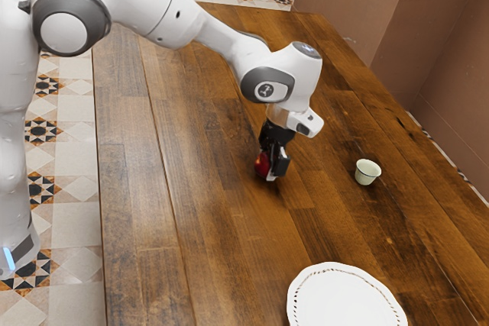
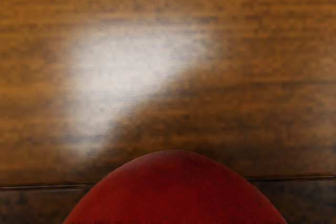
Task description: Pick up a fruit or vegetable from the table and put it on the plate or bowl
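Red fruit (image 2: 176,195), one item, close beneath my hand, over wooden table (image 2: 157,35). Exterior view: gripper (image 1: 272,167) at frame centre, low over the table, red fruit (image 1: 262,165) against it; I cannot tell whether it grips. White plate (image 1: 344,299) at bottom right and cup (image 1: 367,171) at right, both well apart from it.

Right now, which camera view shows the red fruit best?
The wrist view: the red fruit appears as a broad, smooth red dome right under the hand, though the picture crops it. In the exterior view it is a small red patch partly covered by the black gripper.
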`<state>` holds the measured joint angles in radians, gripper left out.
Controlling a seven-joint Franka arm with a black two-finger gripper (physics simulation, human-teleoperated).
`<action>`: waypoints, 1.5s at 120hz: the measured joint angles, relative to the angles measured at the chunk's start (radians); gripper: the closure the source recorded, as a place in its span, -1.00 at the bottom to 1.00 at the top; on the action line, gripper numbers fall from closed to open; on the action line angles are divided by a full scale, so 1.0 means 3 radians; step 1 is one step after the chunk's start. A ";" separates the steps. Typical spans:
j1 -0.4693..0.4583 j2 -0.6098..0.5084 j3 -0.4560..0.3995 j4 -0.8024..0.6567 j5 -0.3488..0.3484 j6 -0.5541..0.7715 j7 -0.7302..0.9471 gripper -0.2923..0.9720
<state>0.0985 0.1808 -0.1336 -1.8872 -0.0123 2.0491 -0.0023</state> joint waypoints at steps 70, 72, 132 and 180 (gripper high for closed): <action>0.0061 -0.0472 -0.0845 0.0435 0.0031 -0.0583 0.0013 -0.05; 0.0056 -0.0476 -0.0882 0.0439 0.0033 -0.0596 0.0014 -0.05; -0.0209 -0.0183 -0.1415 0.0829 0.0243 -0.0731 0.0024 -0.05; -0.0785 0.0823 -0.1377 0.1727 0.0773 -0.0667 -0.0020 -0.05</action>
<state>-0.1371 0.4278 -0.5468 -1.3691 0.2195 1.8488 -0.0083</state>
